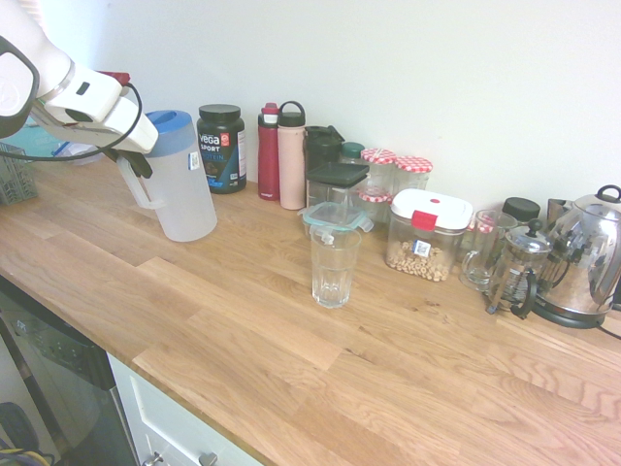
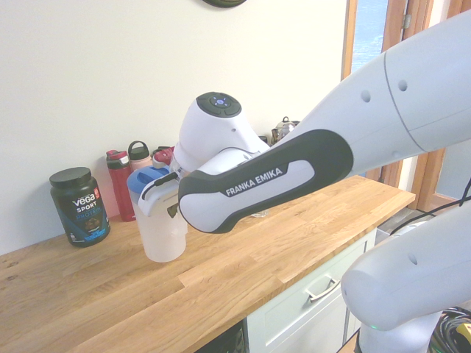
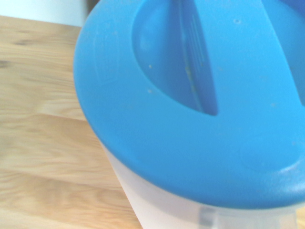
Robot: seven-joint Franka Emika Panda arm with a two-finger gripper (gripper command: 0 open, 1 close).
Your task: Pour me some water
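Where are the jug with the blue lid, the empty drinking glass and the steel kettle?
jug (image 1: 184, 199), first exterior view, on its frosted white body below the lid.
drinking glass (image 1: 334, 269), first exterior view, on the middle of its clear wall.
steel kettle (image 1: 588, 258), first exterior view, on its shiny rounded body.

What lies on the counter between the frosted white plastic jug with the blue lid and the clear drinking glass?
Nothing: between the frosted jug and the clear glass the wooden counter is bare, as the first exterior view shows.
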